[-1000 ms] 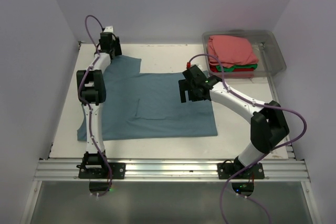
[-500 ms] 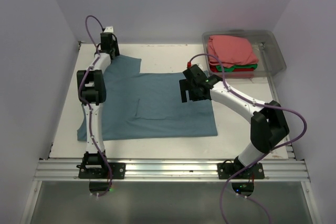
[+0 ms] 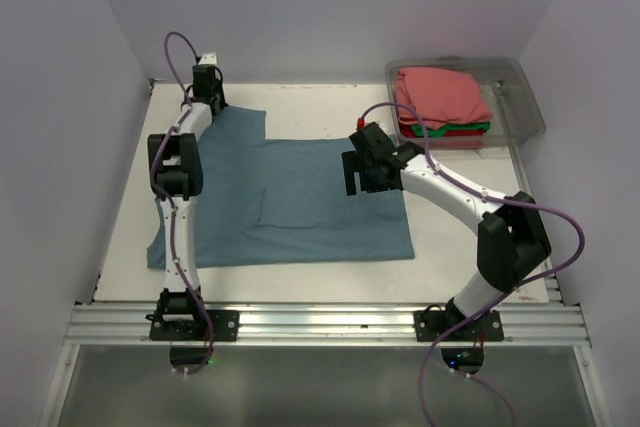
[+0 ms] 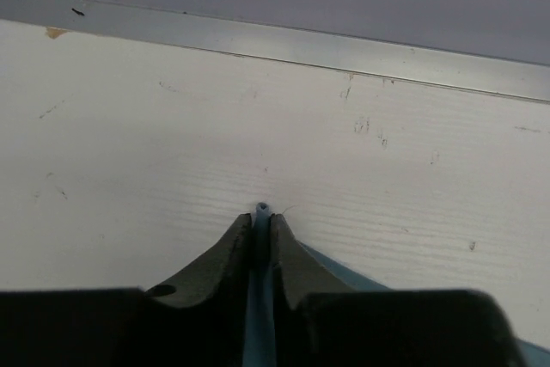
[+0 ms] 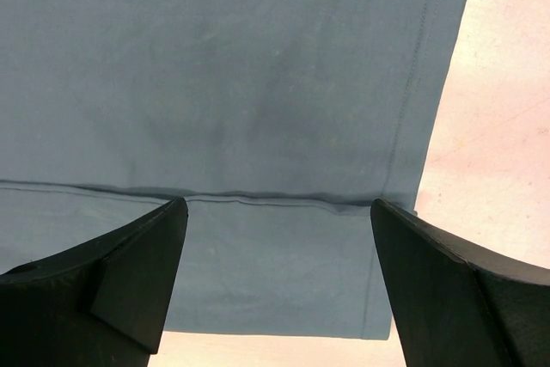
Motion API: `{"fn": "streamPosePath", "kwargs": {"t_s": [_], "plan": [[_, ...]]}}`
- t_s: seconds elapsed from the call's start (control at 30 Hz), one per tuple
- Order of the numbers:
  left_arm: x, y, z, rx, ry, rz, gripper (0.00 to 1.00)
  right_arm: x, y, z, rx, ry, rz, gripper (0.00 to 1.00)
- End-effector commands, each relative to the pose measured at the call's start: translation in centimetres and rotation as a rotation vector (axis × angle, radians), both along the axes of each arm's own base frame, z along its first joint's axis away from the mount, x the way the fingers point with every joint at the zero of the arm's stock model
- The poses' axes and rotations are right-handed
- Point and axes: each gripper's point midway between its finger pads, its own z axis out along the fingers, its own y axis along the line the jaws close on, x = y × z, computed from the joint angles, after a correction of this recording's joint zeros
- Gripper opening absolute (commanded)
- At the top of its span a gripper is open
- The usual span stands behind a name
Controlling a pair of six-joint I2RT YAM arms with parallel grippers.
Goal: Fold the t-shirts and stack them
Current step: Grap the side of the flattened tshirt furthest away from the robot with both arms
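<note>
Soft blue tee is lying limp and light, wanting corner grips. The left gripper is pinching its edge between the fingers; the right gripper is gaping just above a hem.

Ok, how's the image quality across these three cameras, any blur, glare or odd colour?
Top external view: soft, even light, sharp throughout, no strong shadows. Left wrist view: the left gripper pinching the slate-blue cotton t-shirt is dark and slightly soft; the white table beyond is crisp. Right wrist view: the open right gripper is near-black, the table tinted pink.
</note>
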Motion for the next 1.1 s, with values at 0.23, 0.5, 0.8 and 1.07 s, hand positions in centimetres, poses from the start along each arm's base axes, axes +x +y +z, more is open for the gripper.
{"fn": "streamPosePath", "kwargs": {"t_s": [0.23,0.5,0.8,1.07], "plan": [[0.2,0.9,2.4,0.008,-0.045,0.025,0.00,1.2,-1.4,0.9,-0.007,-0.040,-0.072,0.87],[-0.7,0.9,11.3,0.004,-0.162,0.034,0.00,6.6,-6.7,2.9,-0.037,-0.174,-0.348,0.74],[-1.8,-0.7,10.9,-0.014,-0.129,0.018,0.00,14.9,-6.2,0.0,-0.103,-0.184,-0.340,0.88],[-2.5,-1.0,10.7,0.000,-0.106,0.024,0.00,16.9,-3.4,-4.3,-0.075,-0.111,-0.196,0.84]]}}
